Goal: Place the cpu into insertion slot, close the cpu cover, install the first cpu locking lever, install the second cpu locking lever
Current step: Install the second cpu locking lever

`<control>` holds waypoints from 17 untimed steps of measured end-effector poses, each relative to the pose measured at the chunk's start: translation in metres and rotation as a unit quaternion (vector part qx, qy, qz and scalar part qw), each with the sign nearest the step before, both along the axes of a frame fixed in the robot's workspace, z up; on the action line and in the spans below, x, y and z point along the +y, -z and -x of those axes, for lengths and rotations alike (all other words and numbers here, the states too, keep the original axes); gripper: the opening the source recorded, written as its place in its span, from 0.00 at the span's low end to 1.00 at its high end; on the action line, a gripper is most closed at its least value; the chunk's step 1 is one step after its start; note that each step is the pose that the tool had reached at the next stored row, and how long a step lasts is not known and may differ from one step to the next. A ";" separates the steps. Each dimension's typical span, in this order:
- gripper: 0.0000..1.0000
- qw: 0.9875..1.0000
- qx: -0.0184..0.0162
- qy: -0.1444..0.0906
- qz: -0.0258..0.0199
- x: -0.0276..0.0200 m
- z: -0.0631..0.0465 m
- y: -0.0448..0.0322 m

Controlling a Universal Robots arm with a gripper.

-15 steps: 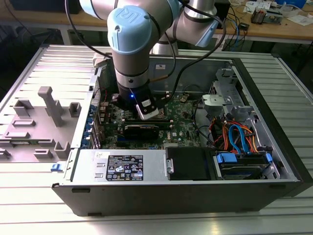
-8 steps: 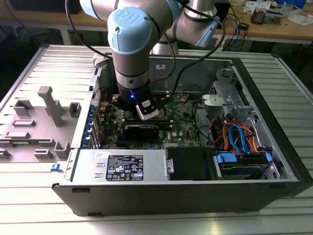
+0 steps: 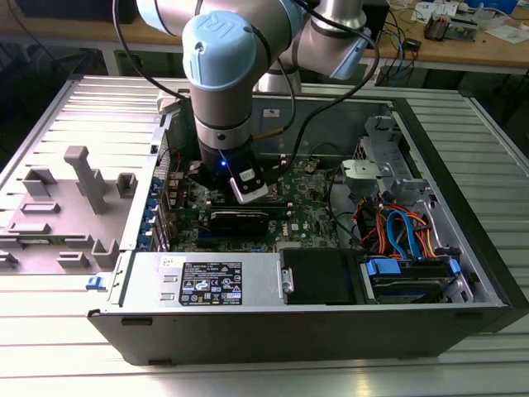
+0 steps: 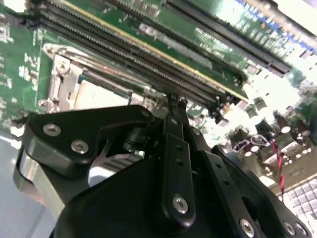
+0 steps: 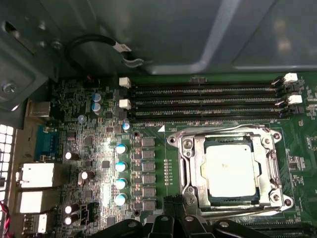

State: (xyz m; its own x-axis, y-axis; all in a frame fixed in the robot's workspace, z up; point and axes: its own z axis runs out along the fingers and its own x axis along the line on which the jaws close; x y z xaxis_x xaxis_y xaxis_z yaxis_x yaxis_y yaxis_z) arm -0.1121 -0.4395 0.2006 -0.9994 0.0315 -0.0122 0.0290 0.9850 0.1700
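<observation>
In the first wrist view the cpu (image 5: 231, 171), a silvery-grey square, lies flat in the insertion slot (image 5: 278, 199). The cpu cover (image 5: 192, 166), a silver window frame, lies down over its edges. A thin lever rod (image 5: 223, 130) runs along the cover's side nearest the memory slots. My gripper (image 5: 172, 208) sits just off the slot's opposite edge. In the second wrist view the gripper (image 4: 174, 103) has its fingers drawn together at the slot's rim, beside the cpu (image 4: 96, 94) and cover (image 4: 62, 82). In the exterior view the gripper (image 3: 248, 186) reaches down into the open computer case and hides the slot.
Long black memory slots (image 5: 203, 101) run beside the socket. Blue-topped capacitors (image 5: 120, 173) and rear port blocks (image 5: 37, 176) stand on the board. The case holds a power supply (image 3: 207, 281) and a drive cage with coloured cables (image 3: 405, 240). Grey fixture parts (image 3: 78, 186) sit at the exterior view's left.
</observation>
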 end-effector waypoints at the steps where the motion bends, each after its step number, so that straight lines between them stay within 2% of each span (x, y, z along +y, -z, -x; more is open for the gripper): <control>1: 0.11 1.000 0.000 0.000 0.003 0.0005 0.000 -0.0001; 3: 0.11 1.000 0.000 0.000 0.004 0.0011 0.000 -0.0014; 6: 0.11 1.000 0.000 0.000 0.004 0.0027 0.000 -0.0073; 10: 0.11 1.000 0.000 0.000 0.004 0.0045 0.000 -0.0205; 15: 0.11 1.000 0.000 0.000 0.009 0.0050 0.000 -0.0244; 17: 0.11 1.000 0.000 0.000 0.009 0.0050 0.000 -0.0244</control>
State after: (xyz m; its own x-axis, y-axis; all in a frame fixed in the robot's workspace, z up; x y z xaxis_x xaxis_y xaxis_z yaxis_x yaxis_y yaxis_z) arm -0.1121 -0.4345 0.2250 -0.9994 0.0312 -0.0127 0.0289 0.9881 0.1514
